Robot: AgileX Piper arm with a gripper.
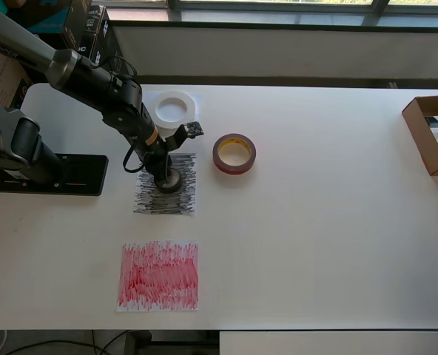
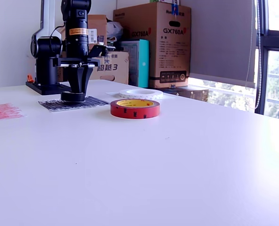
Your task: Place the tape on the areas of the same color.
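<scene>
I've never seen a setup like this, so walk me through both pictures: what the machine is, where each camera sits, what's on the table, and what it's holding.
The machine is one black robot arm bolted to a white table. One picture looks straight down; the other is taken from table height at the side. Its claw points down around a small black tape roll resting on a black-scribbled paper sheet; whether it is gripping, I can't tell. A wide white tape ring lies on a white sheet. A dark red tape roll with a yellowish core sits on bare table. A red-scribbled sheet has nothing on it. A cardboard box is at the edge.
</scene>
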